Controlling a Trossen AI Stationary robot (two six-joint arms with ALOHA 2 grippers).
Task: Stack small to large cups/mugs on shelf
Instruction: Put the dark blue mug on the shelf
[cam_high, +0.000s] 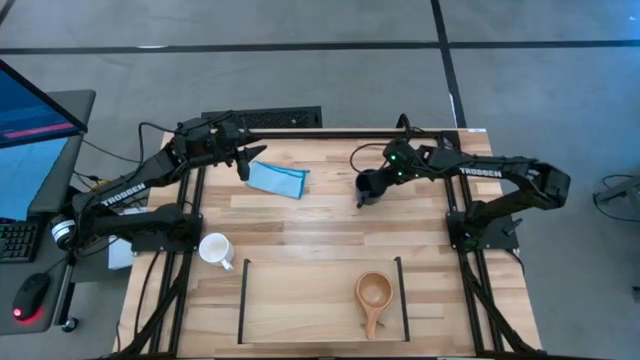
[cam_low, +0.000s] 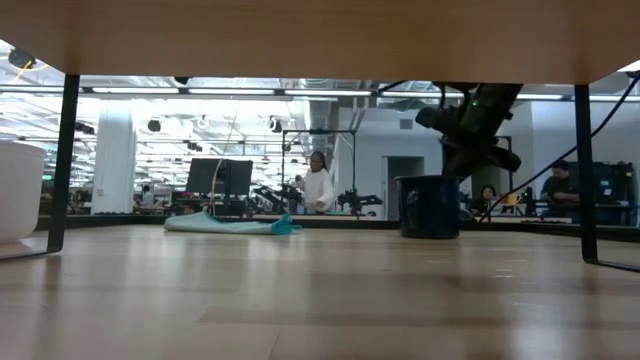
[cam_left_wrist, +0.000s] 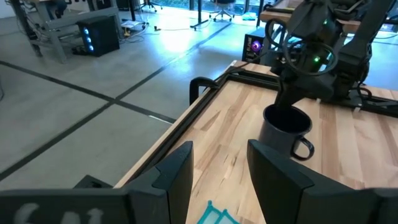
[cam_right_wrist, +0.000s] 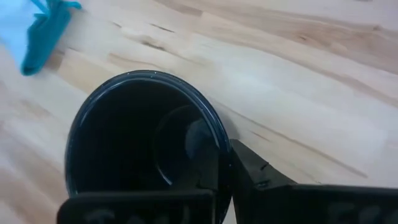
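Seen from above, the small tan wooden cup already sits at the right end of the low black-railed shelf at lower centre, its tapered handle pointing toward the bottom edge. The dark navy mug stands upright right of centre, mouth up; the right gripper is clamped on its rim. The white mug waits left, off the shelf. The left gripper, fingers apart, hovers upper left near a folded light-blue cloth.
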